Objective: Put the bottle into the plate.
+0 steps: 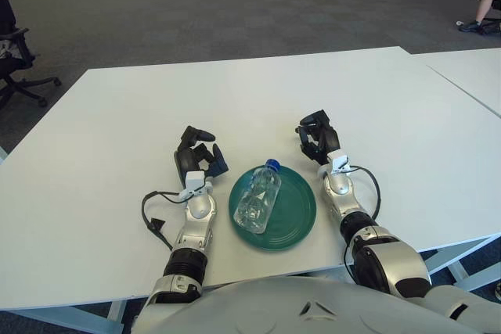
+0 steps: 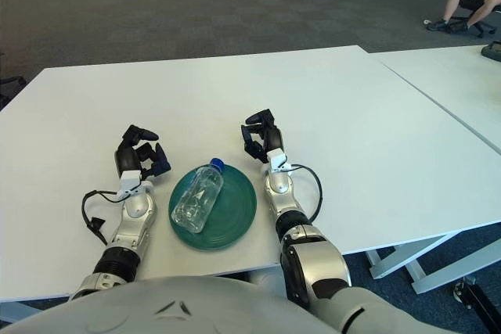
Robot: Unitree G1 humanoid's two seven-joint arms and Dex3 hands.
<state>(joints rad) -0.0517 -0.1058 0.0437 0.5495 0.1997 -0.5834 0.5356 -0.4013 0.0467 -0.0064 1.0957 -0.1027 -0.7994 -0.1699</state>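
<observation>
A clear plastic bottle (image 1: 258, 196) with a blue cap lies on its side in the dark green plate (image 1: 297, 220), its cap pointing away from me over the far rim. My right hand (image 1: 315, 138) shows just beyond the plate's right side, fingers loosely curled and holding nothing. Left of the plate my left hand (image 1: 197, 156) shows above the white table (image 1: 235, 99), fingers relaxed and empty. Neither hand touches the bottle.
A black cable (image 1: 153, 213) loops beside my left forearm. A second white table (image 1: 470, 68) adjoins on the right. Grey carpet, an office chair (image 1: 12, 60) at far left and boxes lie beyond the table.
</observation>
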